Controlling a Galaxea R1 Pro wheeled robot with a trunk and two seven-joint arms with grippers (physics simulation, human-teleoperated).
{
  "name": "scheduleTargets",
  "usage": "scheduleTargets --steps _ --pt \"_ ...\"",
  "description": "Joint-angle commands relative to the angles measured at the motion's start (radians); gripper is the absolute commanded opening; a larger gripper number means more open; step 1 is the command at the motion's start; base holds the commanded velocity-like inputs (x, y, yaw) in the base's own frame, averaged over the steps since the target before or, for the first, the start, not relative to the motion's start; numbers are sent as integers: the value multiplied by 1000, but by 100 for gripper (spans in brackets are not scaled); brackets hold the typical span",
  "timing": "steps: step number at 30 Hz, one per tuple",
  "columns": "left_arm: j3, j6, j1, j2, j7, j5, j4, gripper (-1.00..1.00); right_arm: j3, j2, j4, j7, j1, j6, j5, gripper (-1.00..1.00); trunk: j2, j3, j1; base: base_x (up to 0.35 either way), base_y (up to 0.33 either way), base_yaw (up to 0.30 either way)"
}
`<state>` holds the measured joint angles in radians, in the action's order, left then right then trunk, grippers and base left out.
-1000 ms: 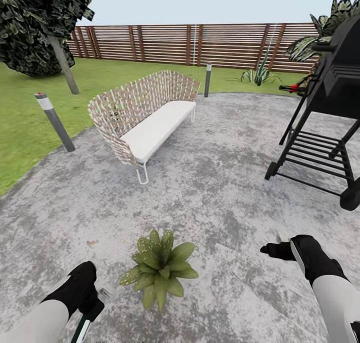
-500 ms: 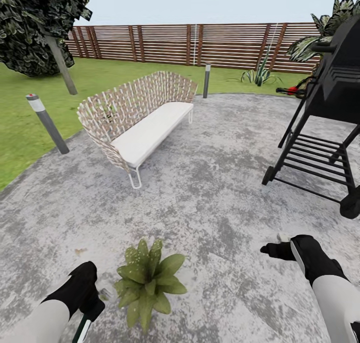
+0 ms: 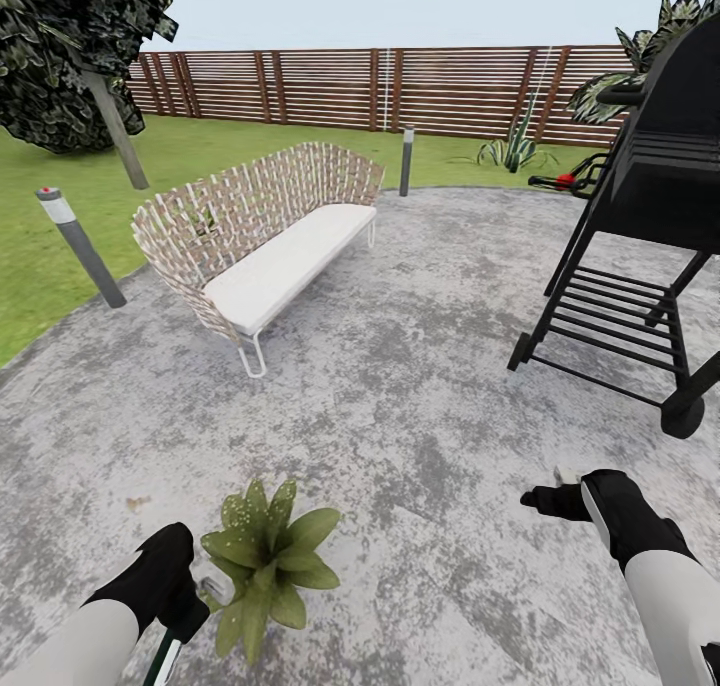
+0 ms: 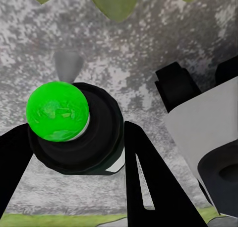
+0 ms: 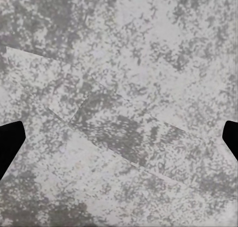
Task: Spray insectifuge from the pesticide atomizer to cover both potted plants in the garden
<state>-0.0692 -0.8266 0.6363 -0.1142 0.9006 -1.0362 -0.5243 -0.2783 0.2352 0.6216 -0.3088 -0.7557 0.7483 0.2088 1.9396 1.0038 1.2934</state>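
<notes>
One potted plant (image 3: 262,556), perhaps one atomizer (image 4: 74,130).

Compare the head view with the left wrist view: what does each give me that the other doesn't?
Head view alone: the bench, the grill, the fence and the right gripper hovering over paving. Left wrist view alone: the atomizer end-on between the left gripper's dark fingers. Both share the mottled patio and the potted plant, of which the wrist camera catches just leaf tips.
</notes>
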Motion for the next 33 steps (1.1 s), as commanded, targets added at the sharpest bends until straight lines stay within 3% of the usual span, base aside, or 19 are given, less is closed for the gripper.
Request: scheduleTargets --steps 1,18,33 --pt "-5 -3 0 1 9 -10 -1 -100 -4 -1 1 -9 -1 2 11 100 0 1 0 0 -7 0" --pt "-4 -3 0 -1 9 -10 0 -100 -3 -1 1 -9 -1 -3 12 100 0 1 0 110 0 4" --pt "-2 -3 0 -1 9 -11 2 -100 -4 -1 1 -9 -1 -3 12 100 0 1 0 -33 -8 170"
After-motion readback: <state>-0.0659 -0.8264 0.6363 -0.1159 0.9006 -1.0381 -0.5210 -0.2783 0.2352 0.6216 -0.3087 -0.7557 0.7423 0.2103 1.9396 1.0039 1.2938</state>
